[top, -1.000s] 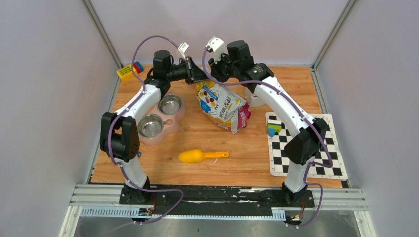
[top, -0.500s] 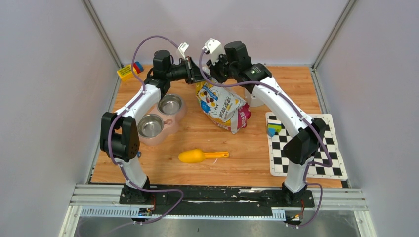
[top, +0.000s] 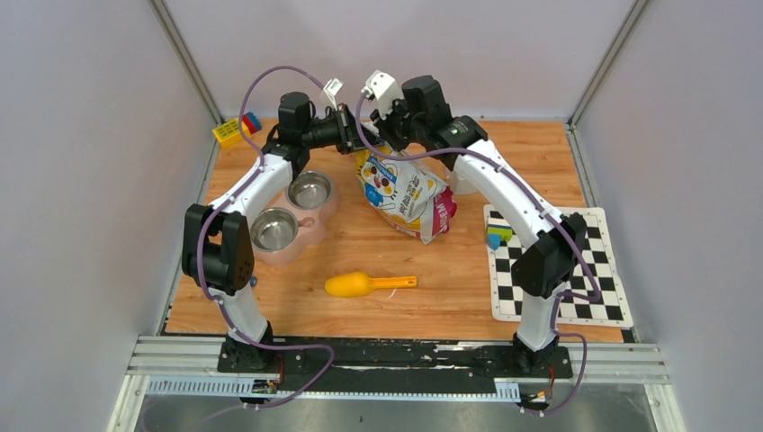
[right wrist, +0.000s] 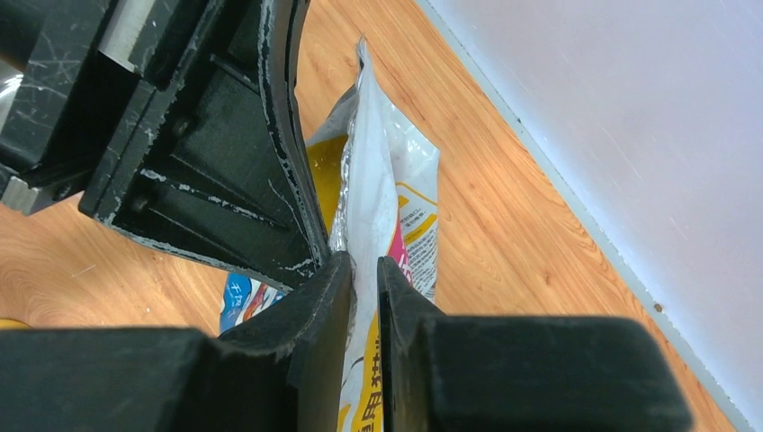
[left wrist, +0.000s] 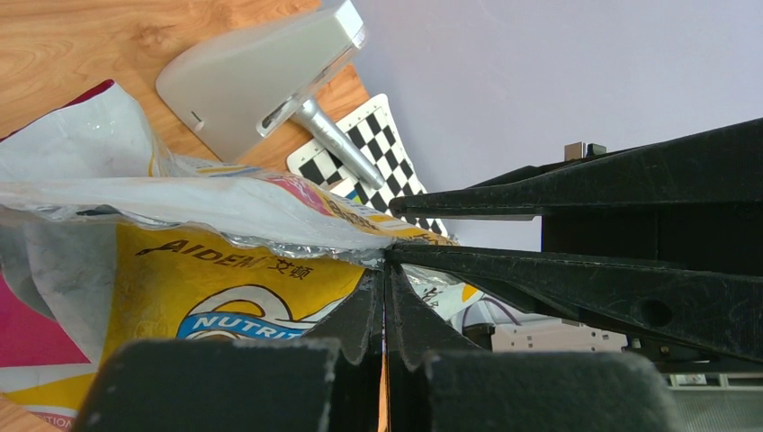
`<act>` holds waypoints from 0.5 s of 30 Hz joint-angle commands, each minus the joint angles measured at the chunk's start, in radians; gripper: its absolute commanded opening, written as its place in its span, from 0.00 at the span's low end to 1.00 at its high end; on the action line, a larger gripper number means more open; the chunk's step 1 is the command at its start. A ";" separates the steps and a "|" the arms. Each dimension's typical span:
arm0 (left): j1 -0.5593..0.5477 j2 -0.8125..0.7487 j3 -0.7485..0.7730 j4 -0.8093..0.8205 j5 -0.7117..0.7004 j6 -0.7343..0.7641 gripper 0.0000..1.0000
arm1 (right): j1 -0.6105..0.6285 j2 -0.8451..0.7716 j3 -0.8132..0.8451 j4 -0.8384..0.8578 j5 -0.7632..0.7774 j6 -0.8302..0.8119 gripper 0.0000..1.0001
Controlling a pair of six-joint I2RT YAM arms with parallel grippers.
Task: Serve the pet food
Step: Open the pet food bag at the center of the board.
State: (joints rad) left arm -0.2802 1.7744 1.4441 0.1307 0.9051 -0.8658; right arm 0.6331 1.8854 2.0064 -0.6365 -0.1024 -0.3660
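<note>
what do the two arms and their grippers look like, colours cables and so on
Both the left arm and right arm have white link shells and black joint housings. A purple cable loops along each. The left gripper and right gripper are black, with tapered, scuffed fingers. A small white camera box sits on each wrist.

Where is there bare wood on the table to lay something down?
Bare wood lies between the yellow scoop and the checkered mat, and along the near edge. Crowded: far middle, where left gripper clamps and right gripper, part open, surrounds the top edge of the pet food bag beside the pink bowl.
</note>
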 commanded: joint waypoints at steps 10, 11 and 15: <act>-0.004 -0.062 -0.001 0.056 0.009 -0.008 0.00 | 0.026 0.052 0.053 0.040 0.022 -0.021 0.18; -0.004 -0.062 -0.001 0.057 0.009 -0.007 0.00 | 0.027 0.052 0.052 0.039 0.023 -0.022 0.18; -0.004 -0.061 -0.001 0.058 0.011 -0.009 0.00 | 0.028 0.049 0.047 0.039 0.028 -0.025 0.18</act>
State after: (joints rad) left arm -0.2802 1.7744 1.4387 0.1349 0.9077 -0.8738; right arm 0.6506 1.9163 2.0354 -0.6079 -0.0856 -0.3775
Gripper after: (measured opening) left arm 0.006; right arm 0.181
